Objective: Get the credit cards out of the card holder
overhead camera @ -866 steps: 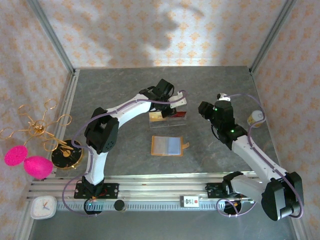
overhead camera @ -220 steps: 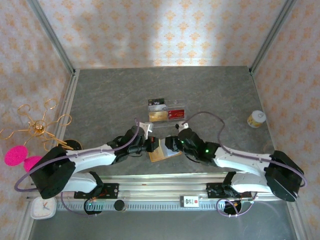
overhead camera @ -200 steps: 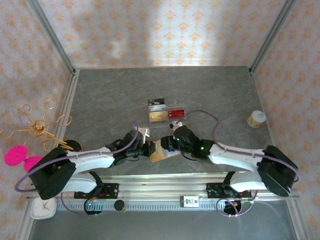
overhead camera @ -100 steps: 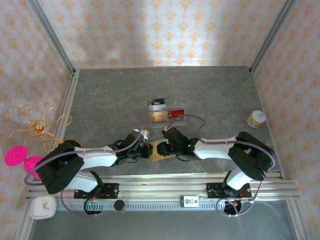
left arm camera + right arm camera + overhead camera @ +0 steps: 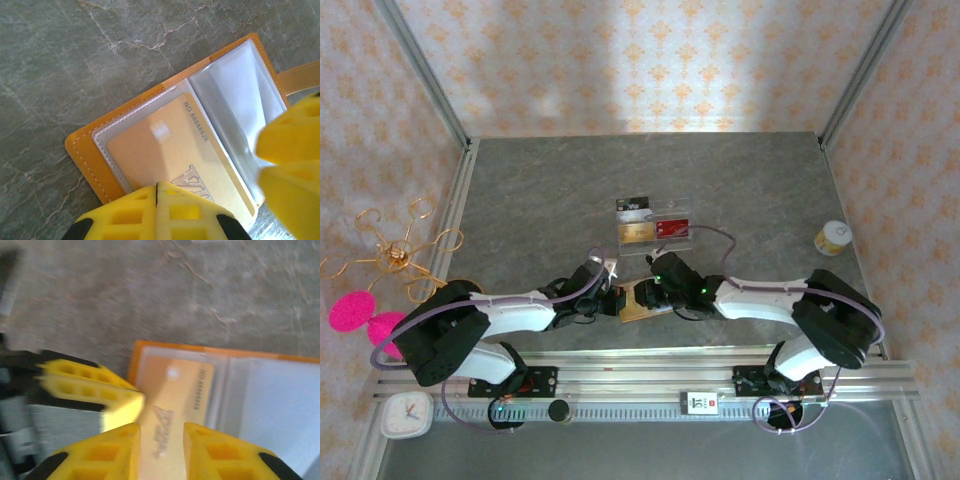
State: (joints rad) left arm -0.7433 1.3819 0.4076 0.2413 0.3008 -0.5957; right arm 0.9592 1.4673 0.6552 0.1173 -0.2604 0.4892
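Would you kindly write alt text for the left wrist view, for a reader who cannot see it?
An open orange card holder lies on a grey marbled table, a gold card inside its left clear sleeve. The yellow left tool, shut, sits over the card's lower end; the right tool sits at the right.

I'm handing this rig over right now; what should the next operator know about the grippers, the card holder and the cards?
Left gripper: shut, tips on the edge of the open card holder.
Right gripper: open, poised over the gold card in its sleeve.
Done: three cards sit in the clear stand behind.
Left: pull out the gold card; the other sleeve looks empty.
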